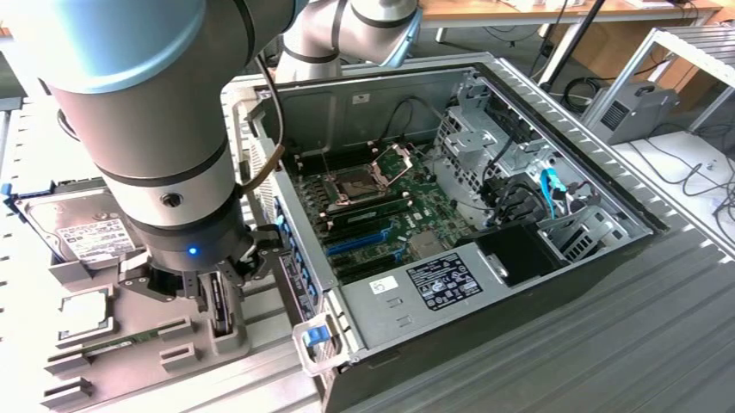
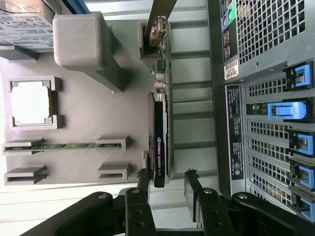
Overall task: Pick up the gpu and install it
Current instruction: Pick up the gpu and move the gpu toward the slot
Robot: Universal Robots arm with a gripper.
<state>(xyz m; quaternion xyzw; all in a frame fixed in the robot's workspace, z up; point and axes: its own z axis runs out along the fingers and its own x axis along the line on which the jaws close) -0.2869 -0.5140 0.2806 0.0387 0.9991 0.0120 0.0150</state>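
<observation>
Jaws are hanging apart astride the gpu (image 2: 160, 142), standing on edge at the grey holder (image 2: 83, 123)'s case-side edge, long axis running between them.

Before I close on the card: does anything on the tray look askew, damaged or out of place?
Nothing stands out. The gpu stands straight on edge in the grey tray, with the open hand lined up over its end, a finger to either side. No visible damage.
</observation>
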